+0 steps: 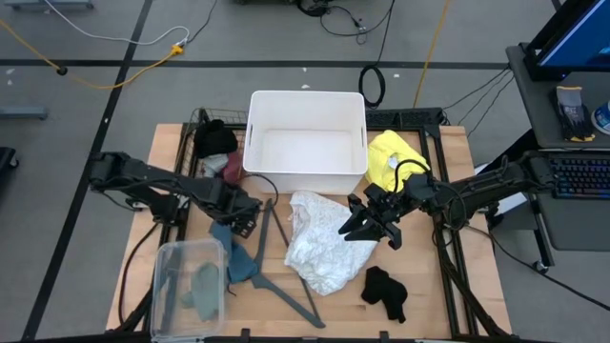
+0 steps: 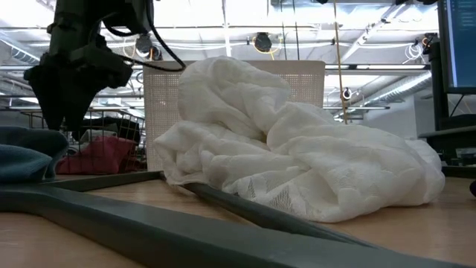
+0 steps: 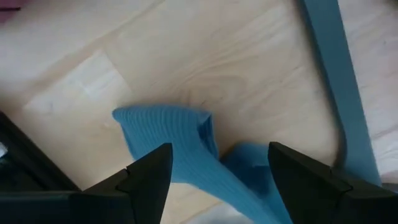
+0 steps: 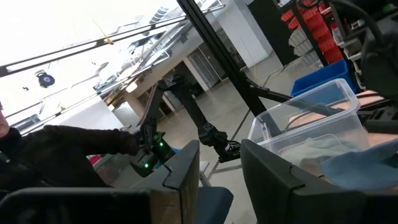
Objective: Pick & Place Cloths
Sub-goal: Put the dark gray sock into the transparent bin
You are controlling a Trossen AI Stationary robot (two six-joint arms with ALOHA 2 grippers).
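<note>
Straddling the teal cloth (image 3: 186, 149), the left pincer (image 3: 214, 177) stands apart, cloth lying lengthwise between its fingers.

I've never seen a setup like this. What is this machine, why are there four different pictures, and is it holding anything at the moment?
It is a robot with two dark arms, each ending in a two-finger gripper, working at a wooden table. One camera looks straight down from above, one sits at table height, and one rides on each wrist.

On the table lie a white bin, a clear plastic tub, a grey hanger and several cloths: a lacy white cloth, a yellow cloth, a black cloth and a teal cloth.

The left gripper hangs just above the teal cloth with its fingers apart on either side of a fold; it does not appear to be gripping it. The right gripper hovers by the white cloth's edge, holding nothing.
</note>
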